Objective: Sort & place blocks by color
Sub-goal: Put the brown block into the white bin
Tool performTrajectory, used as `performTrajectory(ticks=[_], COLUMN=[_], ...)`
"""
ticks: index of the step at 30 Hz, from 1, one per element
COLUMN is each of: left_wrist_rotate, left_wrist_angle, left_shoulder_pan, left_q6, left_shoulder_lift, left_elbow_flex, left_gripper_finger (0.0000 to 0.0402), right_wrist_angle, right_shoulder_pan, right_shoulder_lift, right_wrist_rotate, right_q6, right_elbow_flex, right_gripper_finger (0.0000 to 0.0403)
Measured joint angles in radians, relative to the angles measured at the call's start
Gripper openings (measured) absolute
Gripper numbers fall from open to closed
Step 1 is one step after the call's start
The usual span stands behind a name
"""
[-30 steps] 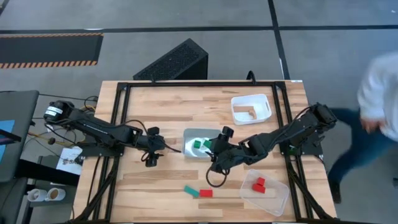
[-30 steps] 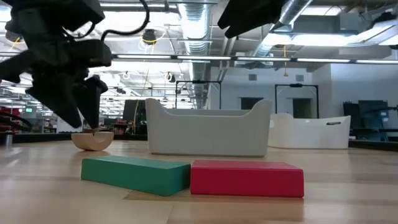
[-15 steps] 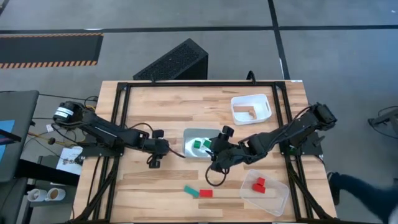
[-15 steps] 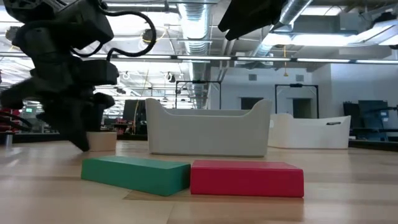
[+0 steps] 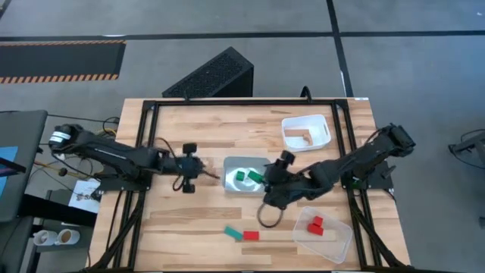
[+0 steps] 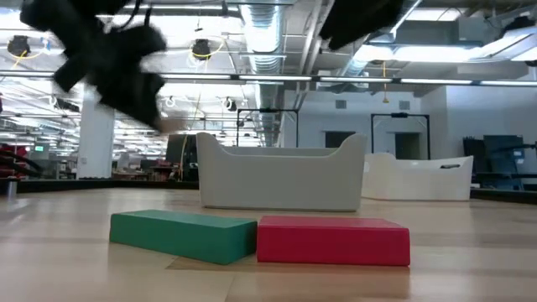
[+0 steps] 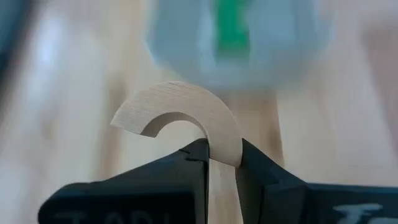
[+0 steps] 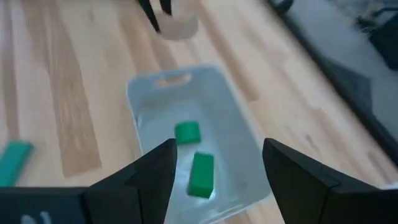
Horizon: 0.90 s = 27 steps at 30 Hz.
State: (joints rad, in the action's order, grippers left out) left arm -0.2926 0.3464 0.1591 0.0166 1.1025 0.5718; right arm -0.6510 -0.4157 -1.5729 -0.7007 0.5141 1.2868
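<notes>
Nearest the low camera we see a flat green block (image 6: 183, 236) and a flat red block (image 6: 333, 240) lying end to end and touching on the desk (image 5: 189, 227). From above they sit near the front edge, closer to the right claw than to the left.

Further in, our left claw (image 7: 222, 149) is pinched tight on one leg of a plain wooden arch block (image 7: 180, 115). The arch stands up out of the fingers with its curve leaning to one side, lifted clear of the desk. From above, this claw (image 5: 187, 173) hangs just left of the silvery tray (image 5: 229, 164) at the desk's middle, which holds two green blocks (image 5: 245, 177).

Our right claw (image 8: 217, 163) hovers over that same tray, its fingers wide apart and holding nothing; from above it sits at the tray's right edge (image 5: 274, 182).

Further right and nearer the front, a clear tray (image 5: 339, 245) holds red blocks (image 5: 315, 224).

Farthest back, on the right, the white tray (image 5: 321, 123) holds two plain wooden pieces (image 5: 301, 138). We judge that the arch belongs there. So the relation that matters is this: the white tray lies beyond the silvery tray from the left claw, toward the back right. The carry can pass behind the right arm, which lies in front of the white tray.
</notes>
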Motion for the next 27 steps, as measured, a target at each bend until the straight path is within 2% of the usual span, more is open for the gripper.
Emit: performTrajectory(ticks=[2,6,9,12,15,17,20,23,27], left_wrist_rotate=[0.046,0.245,0.377,0.471,0.547,0.584,0.590,0.574,0.569], left_wrist_angle=[-0.088,-0.293,-0.432,-0.454,-0.445,-0.482,-0.502,-0.560,-0.596], left_shoulder_pan=[-0.047,-0.188,-0.292,-0.358,-0.376,-0.372,-0.368,-0.368,-0.368], left_q6=[0.091,0.267,0.307,0.312,0.332,0.365,0.417,0.439,0.469], left_shoulder_lift=[-0.053,-0.067,0.004,0.115,0.208,0.259,0.308,0.328,0.326], left_elbow_flex=[0.022,0.068,0.121,0.198,0.281,0.339,0.409,0.451,0.454], left_gripper_finger=[0.0018,0.0018,0.0018,0.0018,0.0018,0.0018,0.0018,0.0018,0.0018], right_wrist_angle=[-0.047,-0.183,-0.253,-0.235,-0.183,-0.140,0.013,0.277,0.716], right_shoulder_pan=[-0.033,-0.111,-0.163,-0.170,-0.125,-0.079,0.011,0.124,0.311], right_shoulder_lift=[0.044,0.128,0.188,0.246,0.300,0.340,0.415,0.522,0.670], right_wrist_rotate=[-0.072,-0.288,-0.416,-0.422,-0.361,-0.279,-0.168,0.033,0.383], right_q6=[0.059,0.211,0.314,0.334,0.332,0.316,0.201,0.005,-0.216], right_elbow_flex=[0.002,0.000,-0.022,-0.082,-0.159,-0.217,-0.315,-0.443,-0.641], right_gripper_finger=[0.0260,0.0260,0.0260,0.0260,0.0260,0.0259,0.0252,0.0238,0.0217])
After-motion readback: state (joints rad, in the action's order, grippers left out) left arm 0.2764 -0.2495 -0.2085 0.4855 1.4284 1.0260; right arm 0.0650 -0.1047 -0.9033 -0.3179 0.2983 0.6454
